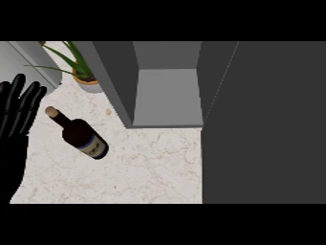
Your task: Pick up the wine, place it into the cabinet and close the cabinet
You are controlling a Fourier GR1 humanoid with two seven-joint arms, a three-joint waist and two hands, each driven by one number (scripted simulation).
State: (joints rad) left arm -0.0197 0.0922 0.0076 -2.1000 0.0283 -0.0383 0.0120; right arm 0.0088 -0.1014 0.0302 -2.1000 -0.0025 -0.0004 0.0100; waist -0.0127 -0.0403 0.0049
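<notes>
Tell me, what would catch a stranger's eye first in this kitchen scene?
Likely the dark wine bottle on the pale marble counter, its cork pointing to the upper left. Next, the grey cabinet standing open behind it, its big dark door filling the right side. At the left edge a black left hand rests open, fingers up, and a potted plant sits at the back.

Glossy black left hand [6,119], long slender fingers

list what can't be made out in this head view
- Right hand: shows nowhere in the head view.
- Left hand: palm and forearm cut off by the left and lower edges.
- Cabinet: its open door hides everything to the right.
- Wine bottle: label too small to read.
- Potted plant: pot partly behind the cabinet wall.
</notes>
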